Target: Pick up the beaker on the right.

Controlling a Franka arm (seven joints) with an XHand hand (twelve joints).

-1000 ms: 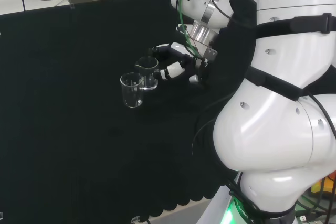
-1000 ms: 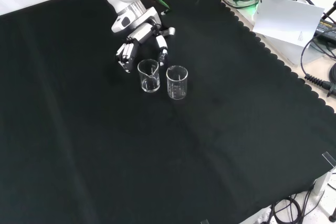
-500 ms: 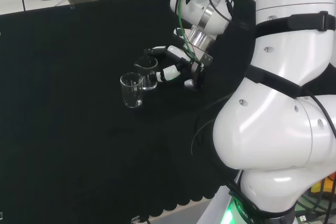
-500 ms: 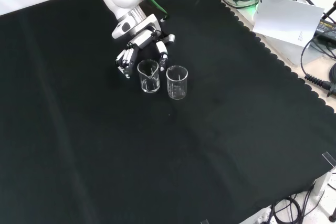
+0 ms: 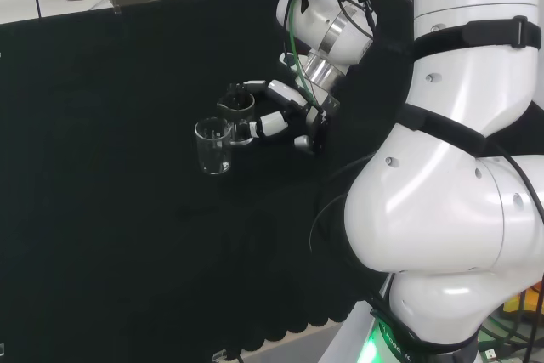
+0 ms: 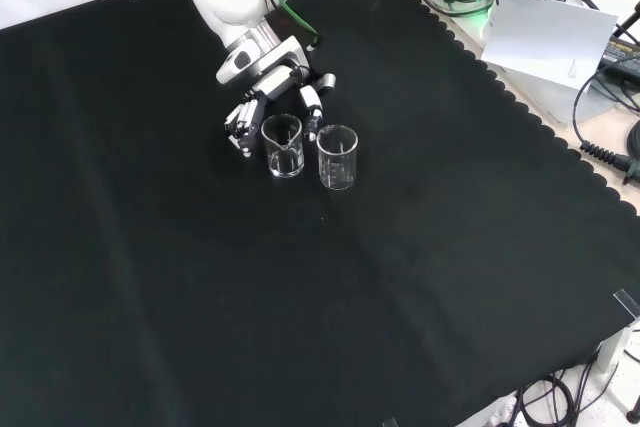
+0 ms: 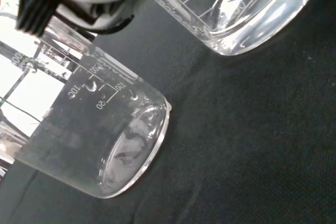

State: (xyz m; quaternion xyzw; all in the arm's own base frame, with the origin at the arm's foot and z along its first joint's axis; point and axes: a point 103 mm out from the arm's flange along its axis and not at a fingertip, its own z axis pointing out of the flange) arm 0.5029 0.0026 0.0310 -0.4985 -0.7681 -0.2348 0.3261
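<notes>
Step in hand: closing in for the grasp, not yet lifted. Two clear beakers stand upright on the black bench (image 6: pixel 480 277), close together but apart.

Landmark = the nearer-arm beaker (image 6: pixel 283 145) (image 5: pixel 239 116). The hand (image 6: pixel 268 97) (image 5: pixel 285 115) sits right at it: in the front view, fingers (image 6: pixel 239 128) come down on the beaker's left side and another digit (image 6: pixel 311 112) on its right, so the glass sits between them. Fingers are spread and only partly curled; I can't tell if any touch the glass. I'd call the hand open, nothing clamped. Beaker base looks flat on the cloth in both room views.

The other beaker (image 6: pixel 337 156) (image 5: pixel 212 145) stands just beside the landmark beaker, on the side away from the hand, to its right in the front view, left and nearer in the head view. The hand is not around it.

Wrist view: two beaker bases close up, one (image 7: pixel 100 145) nearer the palm, one (image 7: pixel 247 9) beyond; one holds some clear liquid, the other looks empty.

Next move, my read: curl fingers and thumb around the bracketed beaker, then lift straight up. Risk: the neighbour stands close, so a finger on that side could knock it; clear glass may slip if the wrap is shallow.
</notes>
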